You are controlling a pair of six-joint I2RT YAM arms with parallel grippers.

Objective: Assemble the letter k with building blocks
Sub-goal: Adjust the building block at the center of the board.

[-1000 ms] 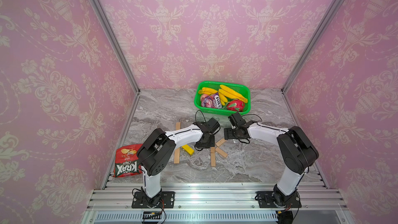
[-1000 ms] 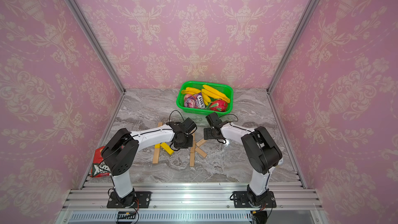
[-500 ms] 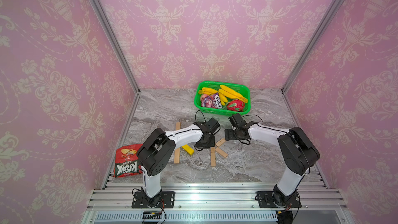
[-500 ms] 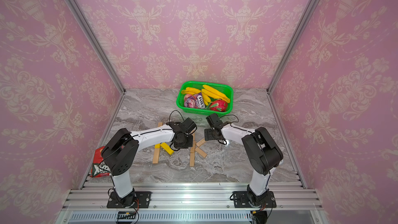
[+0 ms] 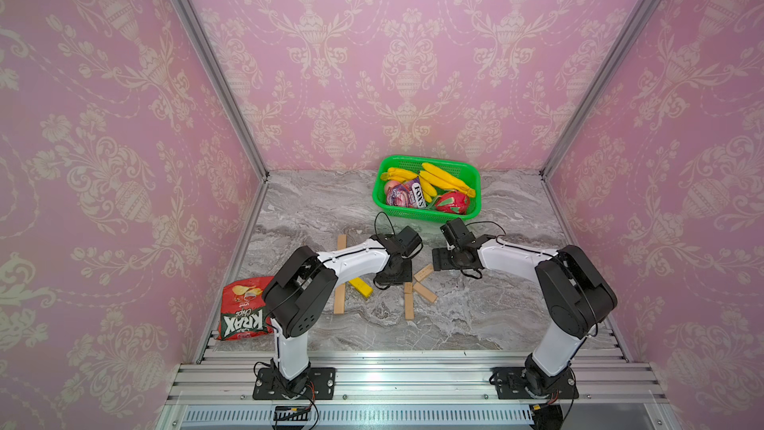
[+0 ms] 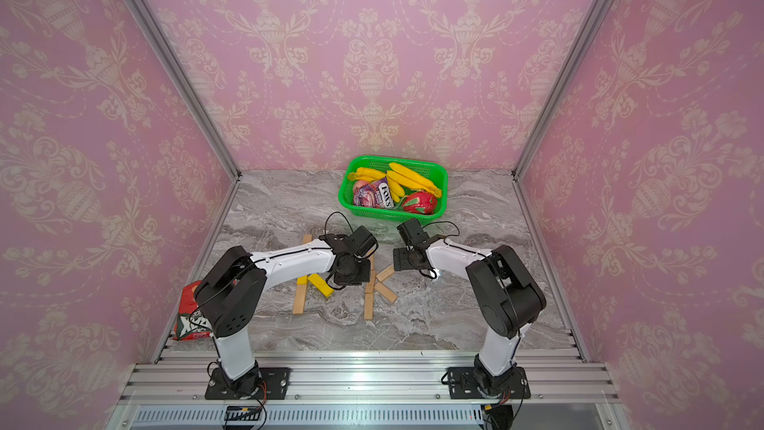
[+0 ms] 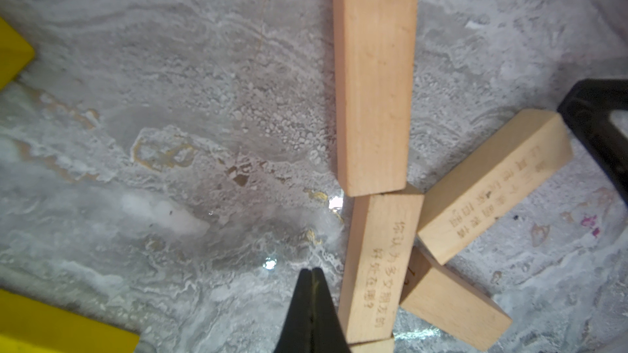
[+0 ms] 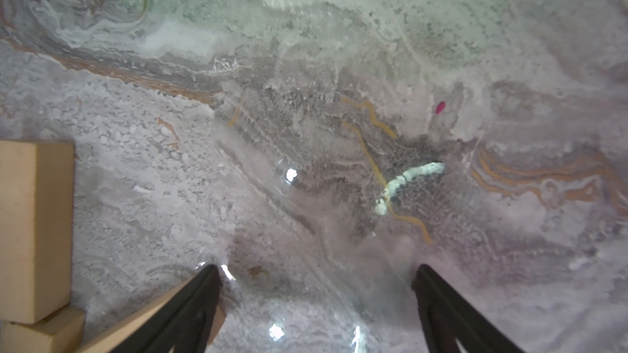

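The letter k lies flat on the marble: a stem of wooden building blocks (image 5: pixel 409 302) (image 7: pixel 373 79) with two slanted wooden arms (image 5: pixel 424 272) (image 7: pixel 492 185) branching from its middle. My left gripper (image 7: pixel 312 271) is shut and empty, its tip on the marble beside the middle stem block (image 7: pixel 377 266); in both top views it (image 5: pixel 395 277) (image 6: pixel 351 275) covers the stem's far part. My right gripper (image 8: pixel 317 271) is open and empty over bare marble, and one finger (image 8: pixel 204 300) overlaps the upper arm's end. In a top view it (image 5: pixel 440 260) hovers by that arm.
Loose blocks lie left of the k: a yellow bar (image 5: pixel 360 286), a wooden bar (image 5: pixel 339 299) and another wooden bar (image 5: pixel 341 241) partly under my left arm. A green basket (image 5: pixel 382 184) with bananas and snacks stands behind. A red chips bag (image 5: pixel 244 308) lies front left.
My right gripper has come a little nearer and rightward, away from the upper slanted arm. The left arm and the blocks have not moved.
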